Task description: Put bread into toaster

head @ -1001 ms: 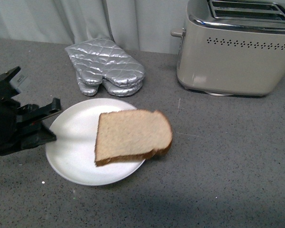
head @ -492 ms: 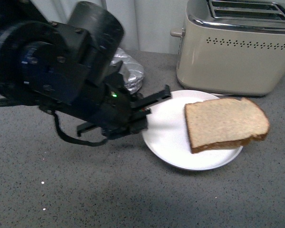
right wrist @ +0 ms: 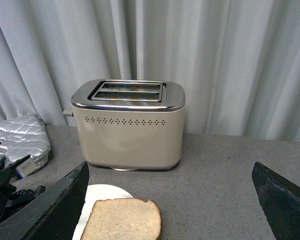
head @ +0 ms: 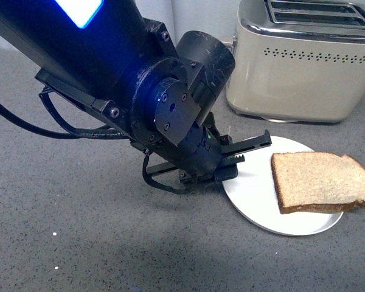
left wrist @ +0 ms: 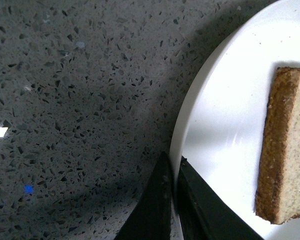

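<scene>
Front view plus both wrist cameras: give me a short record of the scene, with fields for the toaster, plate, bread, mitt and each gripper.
toaster: beige-grey metal, two slots, chrome top; no bread in its slots
plate: round, white, on the grey speckled counter in front of the toaster
bread: tan wheat slice with dark crust, flat on the plate, overhanging its rim
oven mitt: silver, quilted, lying off to one side of the toaster
left gripper: shut on the plate's rim, clear of the bread
right gripper: open, holding nothing, facing the toaster
</scene>
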You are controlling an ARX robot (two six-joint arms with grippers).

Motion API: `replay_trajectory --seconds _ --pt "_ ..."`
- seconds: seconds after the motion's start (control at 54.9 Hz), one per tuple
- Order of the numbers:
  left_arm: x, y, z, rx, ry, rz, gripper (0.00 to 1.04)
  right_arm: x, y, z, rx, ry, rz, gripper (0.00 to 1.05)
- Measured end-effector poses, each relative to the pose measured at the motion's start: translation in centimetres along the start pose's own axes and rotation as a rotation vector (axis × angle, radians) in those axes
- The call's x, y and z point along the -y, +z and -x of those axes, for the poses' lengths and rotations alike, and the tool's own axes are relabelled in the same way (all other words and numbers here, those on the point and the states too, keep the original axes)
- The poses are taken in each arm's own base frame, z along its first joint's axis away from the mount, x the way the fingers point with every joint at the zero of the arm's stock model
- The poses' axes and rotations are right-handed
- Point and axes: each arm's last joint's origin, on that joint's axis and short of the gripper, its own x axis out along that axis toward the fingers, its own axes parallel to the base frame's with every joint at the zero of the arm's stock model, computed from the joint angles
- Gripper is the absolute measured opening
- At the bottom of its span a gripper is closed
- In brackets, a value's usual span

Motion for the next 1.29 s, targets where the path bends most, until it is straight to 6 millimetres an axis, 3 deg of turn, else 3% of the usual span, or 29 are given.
replay_trajectory --seconds 0.218,0.364,0.528,0.601,0.728,0.928,1.019,1.11,1.292 --pt "0.4 0.1 0.3 0.023 -0.015 0.013 0.36 0.0 0.0 0.0 0.000 0.000 0.000 0.95" --pt "0.6 0.2 2.3 0.138 0.012 0.007 0.60 0.0 0.0 0.0 0.000 0.000 0.000 0.95" --pt "0.2 0.4 7.2 0.448 0.133 -0.023 0.87 0.0 0.0 0.0 0.000 0.000 0.000 0.95" --pt "-1.3 -0.2 11.2 0.647 0.184 0.018 1.00 0.0 0.0 0.0 0.000 0.000 0.000 0.95" --pt "-4.2 -3.9 15.9 0.779 0.270 -0.020 0.98 0.0 0.0 0.0 0.000 0.000 0.000 0.95" --pt "-6.0 -7.7 19.7 0.806 0.343 -0.067 0.98 0.0 0.0 0.0 0.000 0.000 0.000 0.95" --pt "-7.2 -9.0 21.1 0.949 0.305 -0.164 0.85 0.0 0.0 0.0 0.000 0.000 0.000 0.95" --pt "-8.6 -10.2 24.5 1.153 0.314 -0.303 0.62 0.0 0.0 0.0 0.000 0.000 0.000 0.95" --pt "-10.5 -11.8 26.0 1.140 0.356 -0.367 0.26 0.0 0.0 0.0 0.000 0.000 0.000 0.95"
